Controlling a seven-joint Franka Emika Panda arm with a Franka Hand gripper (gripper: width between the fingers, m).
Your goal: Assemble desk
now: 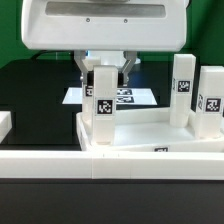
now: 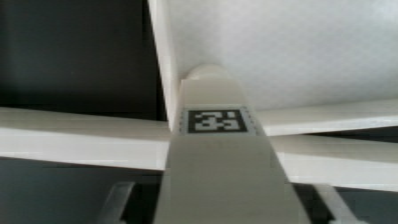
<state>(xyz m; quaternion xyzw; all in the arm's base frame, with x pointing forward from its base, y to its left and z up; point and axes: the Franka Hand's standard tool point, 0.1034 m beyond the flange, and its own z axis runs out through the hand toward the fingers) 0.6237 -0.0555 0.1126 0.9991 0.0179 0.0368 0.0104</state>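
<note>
The desk's white rimmed tabletop lies on the table. A tagged square leg stands upright at its corner toward the exterior view's left. My gripper hangs straight over this leg, one finger on each side of its top. In the wrist view the leg with its tag fills the middle. It rises from the tabletop's corner, and the fingers flank it on each side. The gripper is closed on the leg. Two more legs stand at the exterior view's right.
A long white rail runs across the front, just before the tabletop. The marker board lies flat behind the leg on the black table. A white block sits at the exterior view's left edge.
</note>
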